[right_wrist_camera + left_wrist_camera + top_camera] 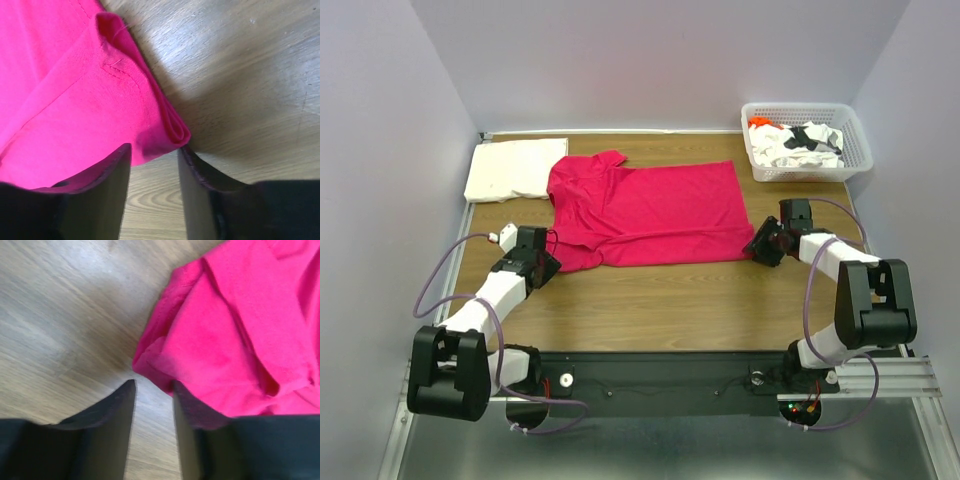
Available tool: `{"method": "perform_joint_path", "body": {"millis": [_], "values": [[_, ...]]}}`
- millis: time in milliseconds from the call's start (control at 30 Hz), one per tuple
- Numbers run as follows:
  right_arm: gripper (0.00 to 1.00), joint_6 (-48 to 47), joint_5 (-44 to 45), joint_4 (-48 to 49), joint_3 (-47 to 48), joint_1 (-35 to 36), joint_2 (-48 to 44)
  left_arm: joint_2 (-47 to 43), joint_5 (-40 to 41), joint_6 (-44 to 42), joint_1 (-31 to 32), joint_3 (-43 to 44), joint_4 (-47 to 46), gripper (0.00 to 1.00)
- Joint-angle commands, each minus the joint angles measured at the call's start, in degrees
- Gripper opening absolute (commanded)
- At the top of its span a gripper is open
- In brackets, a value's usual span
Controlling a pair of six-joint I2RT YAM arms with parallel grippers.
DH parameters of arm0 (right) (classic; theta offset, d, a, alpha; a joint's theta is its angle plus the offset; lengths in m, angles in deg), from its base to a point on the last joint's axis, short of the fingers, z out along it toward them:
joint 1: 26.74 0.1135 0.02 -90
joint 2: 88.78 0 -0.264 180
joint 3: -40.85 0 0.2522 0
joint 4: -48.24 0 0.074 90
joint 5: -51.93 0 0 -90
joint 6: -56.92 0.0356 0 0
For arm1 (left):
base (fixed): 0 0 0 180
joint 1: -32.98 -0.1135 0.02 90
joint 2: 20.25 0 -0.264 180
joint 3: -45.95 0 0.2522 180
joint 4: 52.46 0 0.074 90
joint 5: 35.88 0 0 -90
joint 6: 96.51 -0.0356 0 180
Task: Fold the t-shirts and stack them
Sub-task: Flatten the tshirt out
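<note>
While both pairs are spread, the red shirt [650, 205] lies bunched at the right tip of the left fingers [119, 407]; its folded corner sits on the surface [240, 75] just ahead of the right fingers [111, 172].

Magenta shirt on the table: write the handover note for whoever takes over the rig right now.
Left gripper: open, at the magenta shirt's near-left corner, nothing gripped.
Right gripper: open, tips at the shirt's near-right corner, where the cloth is doubled.
Things: magenta shirt spread across the table; cream shirt folded at the far left; printed shirts crumpled in the basket.
Done: cream shirt folded.
Left: finish folding the magenta shirt, stack it on the cream one, then fold the basket shirts.
</note>
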Motion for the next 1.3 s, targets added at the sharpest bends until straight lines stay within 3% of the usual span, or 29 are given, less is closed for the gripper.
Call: {"method": "perform_joint_path", "body": {"millis": [0,133,267,433,533,600,633,767,800,1033,1133,1267], "values": [[0.42,0.4,0.9,3.3,-0.6,-0.4,1.0,-0.4,2.7,0.2,-1.4,-1.3,-1.4,0.39],[0.27,-0.8,2.4,3.5,-0.5,-1.7,2.0,0.3,3.6,-2.1,-4.6,-0.5,-1.7,0.15],[0.01,-1.9,4.0,3.2,-0.2,-2.8,1.6,1.6,4.2,-4.5,-6.7,1.4,-0.8,0.00],[0.01,-4.2,6.5,0.7,-0.7,-5.1,-2.8,1.1,5.2,-6.5,-7.8,3.1,1.0,0.00],[0.01,-5.8,7.3,-0.8,-0.1,-5.3,-3.4,-0.4,1.4,-6.4,-7.9,3.1,2.4,0.00],[0.01,-5.8,6.3,-1.1,-0.1,-5.3,-3.1,-2.7,-3.9,-5.1,-7.8,2.1,1.9,0.25],[0.01,-5.7,5.6,-1.1,0.0,-5.3,-2.9,-4.7,-5.6,-4.3,-7.8,0.7,1.6,0.48],[0.01,-6.0,4.6,-1.1,0.0,-5.3,-1.9,-9.1,-11.5,-2.1,-7.2,-2.6,-0.8,0.82],[0.01,-6.1,4.6,-1.1,0.0,-5.3,-1.7,-9.3,-13.1,-1.9,-6.9,-3.0,-1.2,0.86],[0.01,-6.4,3.8,-1.1,0.6,-5.3,-1.0,-4.2,-13.9,-0.7,-4.5,-4.8,-5.2,0.86],[0.01,-6.5,3.9,-1.1,0.7,-5.3,-1.3,-0.6,-13.2,-0.4,-2.4,-4.7,-7.9,0.73],[0.01,-6.7,4.0,-1.1,0.3,-5.3,-1.9,3.8,-10.3,-0.7,0.3,-3.3,-10.3,0.64]]}}
